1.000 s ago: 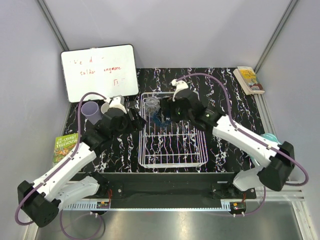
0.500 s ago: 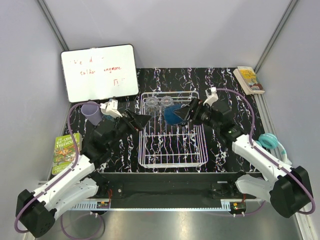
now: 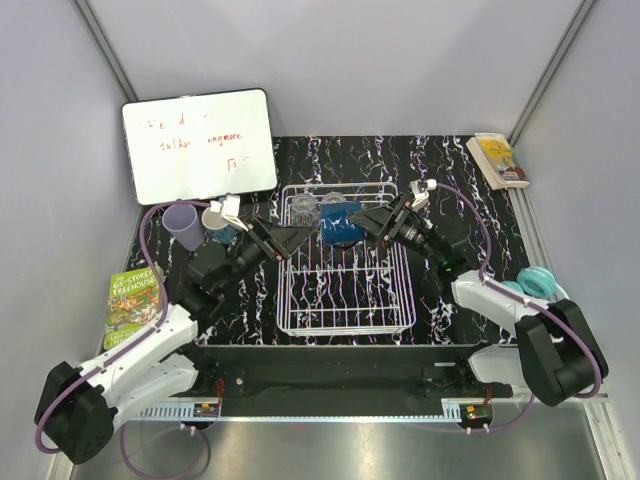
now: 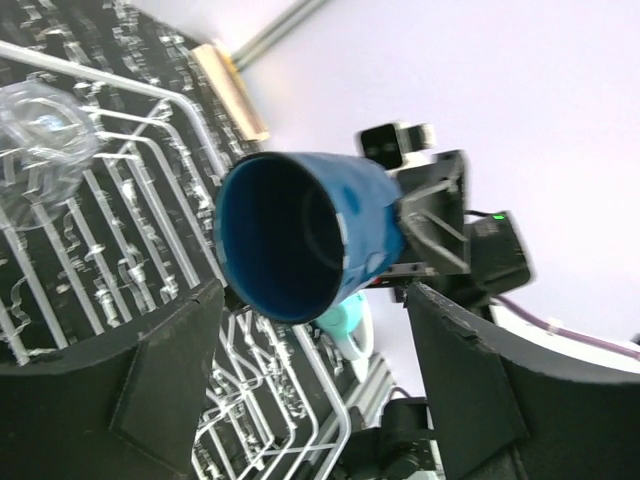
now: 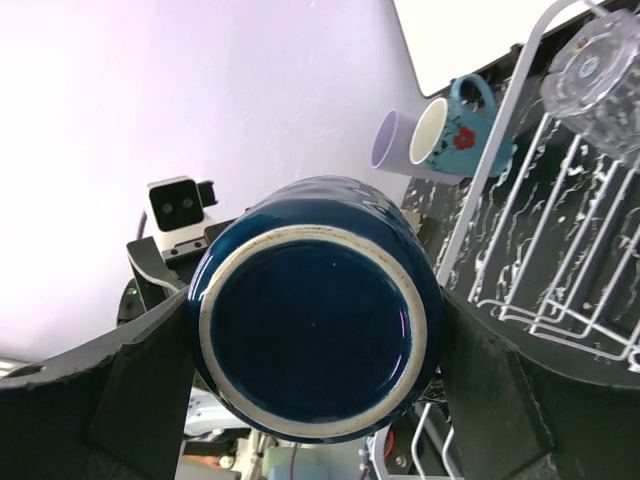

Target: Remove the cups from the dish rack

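Dark blue mug [image 3: 342,230], glazed and cylindrical, with a pale unglazed ring around its flat base, lying horizontally in the air over the far part of the dish rack [image 3: 346,295]. The right hand [image 3: 368,226] grips it: the base faces the right wrist camera and the body fills the wide gap between the two black fingers [image 5: 140,390]. The mug's open mouth, with its dark interior, points at the left hand [image 3: 288,238], whose fingers [image 4: 150,390] stand wide apart and hold nothing, near the rim but not touching it. The rack, a white wire basket with a grid bottom and low sides, holds a clear faceted glass [image 3: 304,208] at its far left corner; a second glass [image 3: 334,201] shows partly behind the mug. Outside the rack, on the black white-veined table [image 3: 450,180], a lavender tumbler [image 3: 180,222] and a teal mug [image 5: 460,140] with a red flower motif stand side by side, just in front of a whiteboard [image 3: 200,145]
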`<act>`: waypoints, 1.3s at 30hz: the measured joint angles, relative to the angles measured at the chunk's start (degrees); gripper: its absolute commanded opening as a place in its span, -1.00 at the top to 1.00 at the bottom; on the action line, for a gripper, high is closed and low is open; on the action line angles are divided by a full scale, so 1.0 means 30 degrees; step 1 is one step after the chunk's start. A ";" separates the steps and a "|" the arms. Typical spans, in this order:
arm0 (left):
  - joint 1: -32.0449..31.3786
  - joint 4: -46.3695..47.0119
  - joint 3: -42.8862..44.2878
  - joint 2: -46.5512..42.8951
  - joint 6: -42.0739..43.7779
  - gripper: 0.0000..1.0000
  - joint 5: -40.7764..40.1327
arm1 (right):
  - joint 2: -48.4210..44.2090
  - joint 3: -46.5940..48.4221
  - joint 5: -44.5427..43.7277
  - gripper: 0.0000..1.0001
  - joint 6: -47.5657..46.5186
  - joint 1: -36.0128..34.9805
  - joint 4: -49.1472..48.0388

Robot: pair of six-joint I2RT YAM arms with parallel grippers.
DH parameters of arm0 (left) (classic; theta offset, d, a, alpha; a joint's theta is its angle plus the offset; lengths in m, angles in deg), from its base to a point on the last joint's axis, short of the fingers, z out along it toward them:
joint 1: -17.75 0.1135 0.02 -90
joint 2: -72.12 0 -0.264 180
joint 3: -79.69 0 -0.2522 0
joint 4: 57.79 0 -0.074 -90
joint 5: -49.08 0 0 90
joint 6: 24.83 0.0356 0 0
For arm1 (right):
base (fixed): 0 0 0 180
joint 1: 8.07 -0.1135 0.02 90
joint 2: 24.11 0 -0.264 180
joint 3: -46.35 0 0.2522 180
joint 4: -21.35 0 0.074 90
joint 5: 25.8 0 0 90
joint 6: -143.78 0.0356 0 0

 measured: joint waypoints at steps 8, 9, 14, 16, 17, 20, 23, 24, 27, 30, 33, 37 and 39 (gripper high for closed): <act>-0.0233 0.1683 0.0000 0.1042 -0.0350 -0.50 0.0874 | 0.0379 -0.0102 0.0787 1.00 0.1137 0.0000 -0.2055; -0.0379 0.1858 0.0022 0.1290 -0.0386 -0.50 0.0954 | 0.0437 -0.0087 0.0874 1.00 0.1188 0.0000 -0.2244; -0.1617 0.2492 0.0313 0.2747 -0.0386 -0.48 0.1188 | 0.0838 -0.0073 0.1209 1.00 0.1384 0.0000 -0.2674; -0.2157 0.2630 0.0561 0.3220 -0.0350 -0.47 0.1202 | 0.0962 -0.0058 0.1246 1.00 0.1421 0.0000 -0.2674; -0.2317 0.2703 0.0765 0.3439 -0.0291 -0.43 0.1202 | 0.1020 -0.0044 0.1348 1.00 0.1413 0.0000 -0.2667; -0.2790 0.2885 0.1253 0.3810 -0.0124 -0.20 0.1180 | 0.1137 -0.0036 0.1632 1.00 0.1428 -0.0058 -0.2681; -0.3060 0.3024 0.1756 0.4291 0.0211 0.14 0.1107 | 0.1275 -0.0007 0.1800 1.00 0.1610 -0.0109 -0.2827; -0.3111 0.3031 0.1851 0.4466 0.0306 0.33 0.1086 | 0.1290 -0.0007 0.1916 1.00 0.1647 -0.0131 -0.2878; -0.3264 0.3118 0.2040 0.4940 0.0525 0.66 0.1158 | 0.1341 -0.0007 0.2076 1.00 0.1741 -0.0226 -0.3024; -0.3497 0.3351 0.2237 0.5093 0.0605 1.00 0.1406 | 0.1486 -0.0007 0.2106 1.00 0.2324 -0.0219 -0.3024; -0.3592 0.3767 0.2448 0.5195 0.0612 1.00 0.1472 | 0.1464 0.0066 0.2055 1.00 0.2725 -0.0226 -0.3228; -0.3585 0.3242 0.2725 0.5355 0.0678 1.00 0.1384 | 0.1443 0.0073 0.1880 0.99 0.2645 -0.0211 -0.3024; -0.3585 0.2113 0.3308 0.5355 0.0758 1.00 0.1260 | 0.1260 0.0073 0.1668 0.57 0.2586 -0.0182 -0.2688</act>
